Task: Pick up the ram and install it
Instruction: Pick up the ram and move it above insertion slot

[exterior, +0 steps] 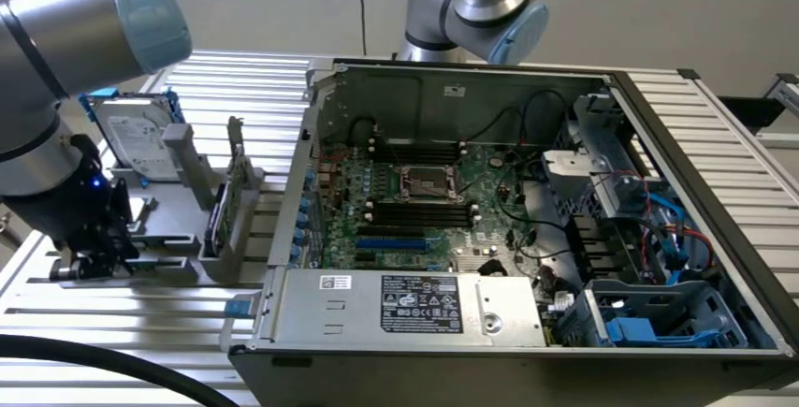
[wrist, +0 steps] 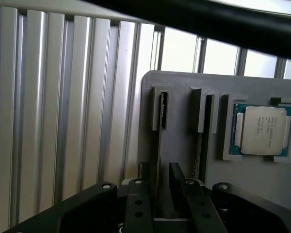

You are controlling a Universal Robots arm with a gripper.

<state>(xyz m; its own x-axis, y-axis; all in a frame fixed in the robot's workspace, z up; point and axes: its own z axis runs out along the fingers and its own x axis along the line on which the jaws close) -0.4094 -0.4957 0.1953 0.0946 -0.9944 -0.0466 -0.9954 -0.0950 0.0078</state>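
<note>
Ribbed aluminium table (exterior: 250,70) carries an open computer case (exterior: 450,89) and, beside it toward the exterior view's left, a grey holder (wrist: 179,87). The gripper (wrist: 160,177) is low over the holder's near end. Two narrow slots run along the holder, with a processor chip (wrist: 263,130) in a recess just beside them. The ram (wrist: 163,114) appears to stand edge-on in the slot farther from that chip, seen as a thin dark strip running toward the fingers. The jaws stand a little apart, one on each side of that slot, and as far as can be seen they grip nothing yet. The task looks to be at the grasp, with the motherboard sockets (exterior: 418,209) in the case unfilled. The risks lie in alignment. If the jaws close off-centre, a finger could land on the slot wall rather than the stick. A hold near one end could let the thin board tilt and bind in the slot when lifted. A weak pinch on so narrow an edge could also slip.
</note>
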